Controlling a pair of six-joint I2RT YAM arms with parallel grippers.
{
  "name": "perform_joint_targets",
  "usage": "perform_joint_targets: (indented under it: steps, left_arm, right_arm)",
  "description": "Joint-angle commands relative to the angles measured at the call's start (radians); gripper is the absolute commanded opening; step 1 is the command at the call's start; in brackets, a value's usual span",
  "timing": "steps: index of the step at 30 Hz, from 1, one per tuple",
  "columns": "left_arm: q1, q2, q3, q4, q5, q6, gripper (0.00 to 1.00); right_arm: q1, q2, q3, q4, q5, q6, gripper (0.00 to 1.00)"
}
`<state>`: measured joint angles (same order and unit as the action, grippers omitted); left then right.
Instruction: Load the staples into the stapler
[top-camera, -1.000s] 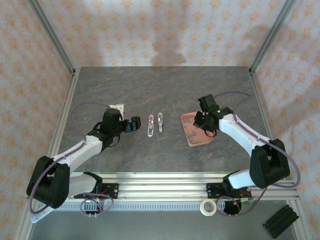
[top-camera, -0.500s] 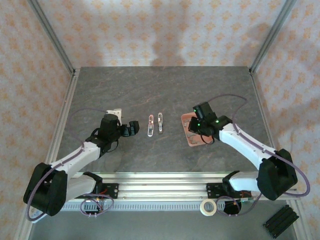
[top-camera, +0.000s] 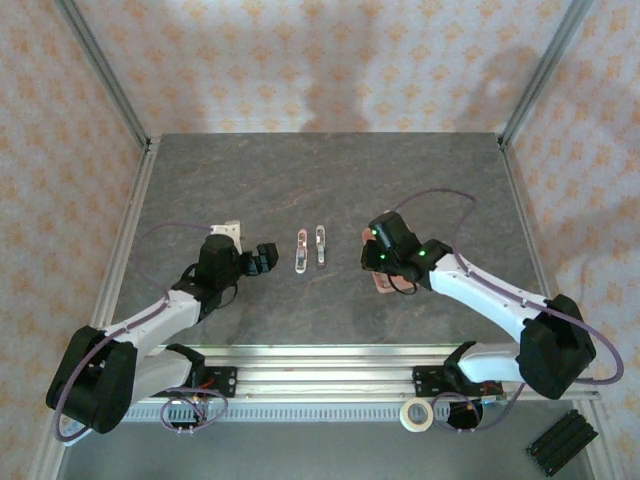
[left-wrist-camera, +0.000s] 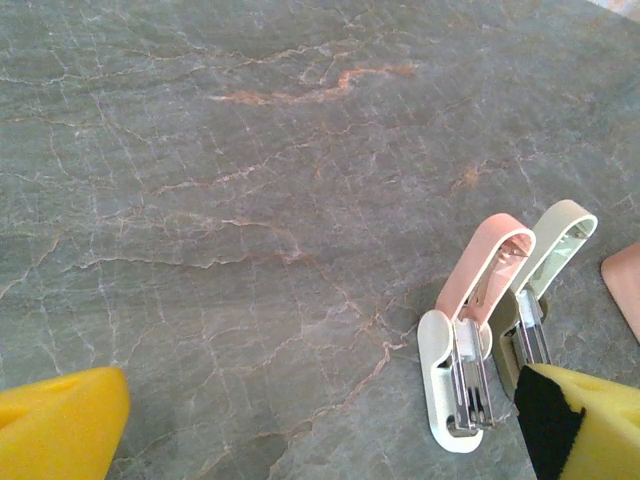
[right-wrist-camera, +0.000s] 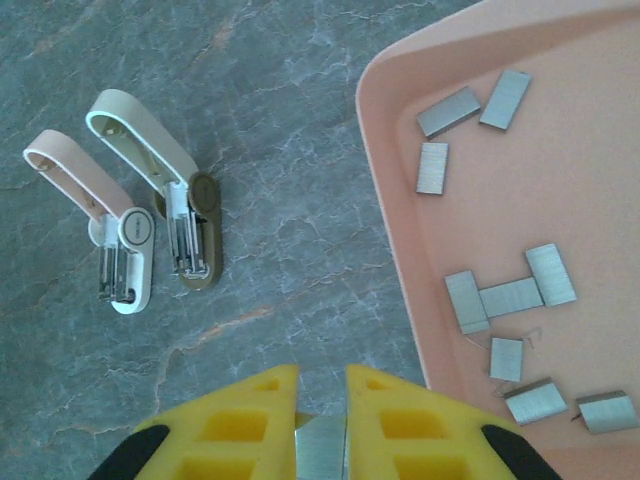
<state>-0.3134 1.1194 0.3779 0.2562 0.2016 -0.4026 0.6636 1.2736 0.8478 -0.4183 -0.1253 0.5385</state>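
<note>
From above, the grey, marble-veined tabletop (top-camera: 300, 180) carried two small staplers side by side at about its middle: a pink-and-white mini stapler (top-camera: 301, 251) and, just to its right, a cream-and-brown mini stapler (top-camera: 320, 245). The left pincer (top-camera: 265, 254) hovered just left of them, towards the left edge. The right pincer (top-camera: 372, 260) hung on their other side, at the left rim of a salmon-pink plastic tray (top-camera: 384, 285), which lay right of the middle.

Through the left wrist camera, the left pincer (left-wrist-camera: 325, 400) stood wide open with nothing between its yellow fingers (left-wrist-camera: 60, 420). The pink-and-white mini stapler (left-wrist-camera: 470, 330) and the cream-and-brown mini stapler (left-wrist-camera: 548, 255) lay side by side, lids swung open, close to the right-hand finger. A corner of the salmon-pink plastic tray (left-wrist-camera: 625, 285) showed beyond them.

Through the right wrist camera, the right pincer (right-wrist-camera: 321, 400) was closed on a small silvery-grey staple strip (right-wrist-camera: 322, 445), pinched between its yellow fingers above the bare tabletop, just beside the tray's left rim (right-wrist-camera: 395, 200). The other silvery staple strips (right-wrist-camera: 510, 298) lay scattered loose inside the tray. Both staplers (right-wrist-camera: 170, 190) lay open, apart from the tray.
</note>
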Motion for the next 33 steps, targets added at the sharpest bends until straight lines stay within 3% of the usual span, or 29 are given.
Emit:
perform_joint_targets:
  steps: [1,12,33]
  left_arm:
    - [0.007,-0.007,-0.035,0.066,-0.030,-0.019,1.00]
    - [0.008,-0.006,-0.093,0.183,-0.033,-0.002,0.99]
    - [0.008,-0.053,-0.192,0.312,-0.031,0.061,1.00]
  right_arm:
    - [0.024,-0.004,-0.002,0.036,0.053,-0.003,0.17]
    - [0.094,0.023,-0.009,0.136,0.087,-0.004,0.16]
    - [0.117,0.159,0.019,0.273,0.072,-0.059,0.16]
